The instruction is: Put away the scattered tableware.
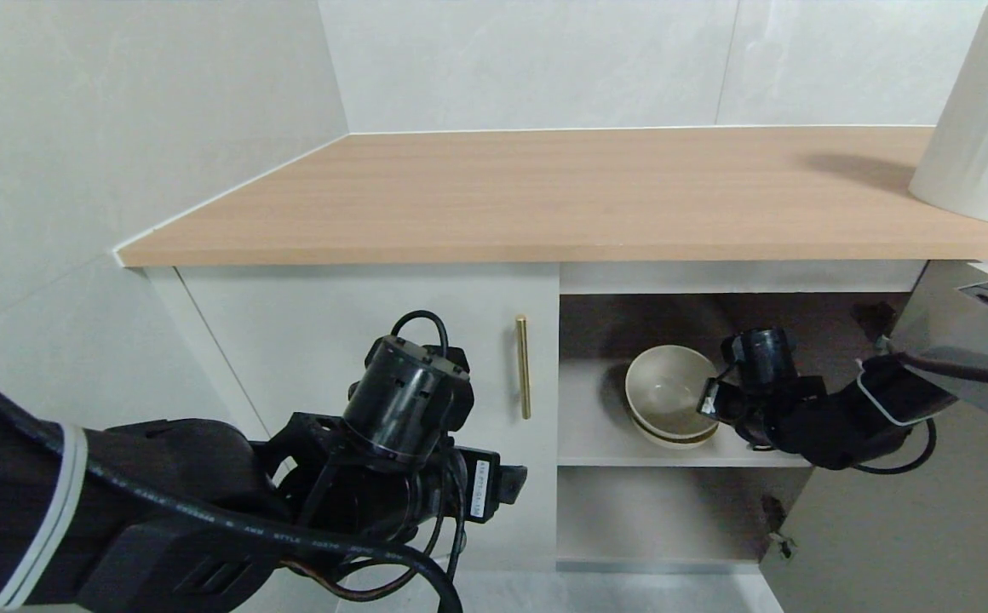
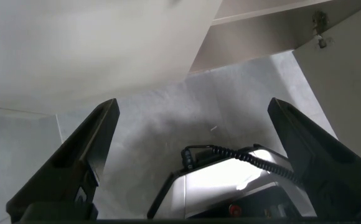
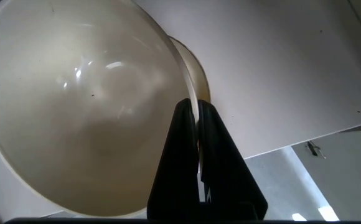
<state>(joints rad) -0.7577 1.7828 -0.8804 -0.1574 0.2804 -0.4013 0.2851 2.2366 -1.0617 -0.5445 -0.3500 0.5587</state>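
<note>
currently, the right gripper [image 3: 198,124] was clamped on the rim of a cream, glossy ceramic bowl [image 3: 87,106], one finger inside the rim and one outside. in the head view this bowl [image 1: 669,387] was tilted, its opening turned outward from the cabinet, and it sat inside the open right compartment of the white cabinet [image 1: 358,340]. the bowl rested on a second cream bowl of the same kind [image 1: 673,436], which stood flat on the white middle shelf [image 1: 592,438]. the right wrist view showed the second bowl's rim [image 3: 199,71] just behind the held one; i could not tell whether the two rims were touching. the right gripper [image 1: 709,402] was at the bowl's right edge, with the arm entering the compartment from the right.

the left gripper [image 2: 193,109] had its fingers [image 2: 81,162] wide apart, holding nothing, over the pale grey floor [image 2: 168,118]. it hung low in front of the closed left door, to the left of the slim brass handle [image 1: 523,366].

a light wooden countertop [image 1: 545,187] capped the cabinet. a white pleated lampshade [image 1: 984,128] stood at its right end. the right cabinet door [image 1: 903,536] stood open.
</note>
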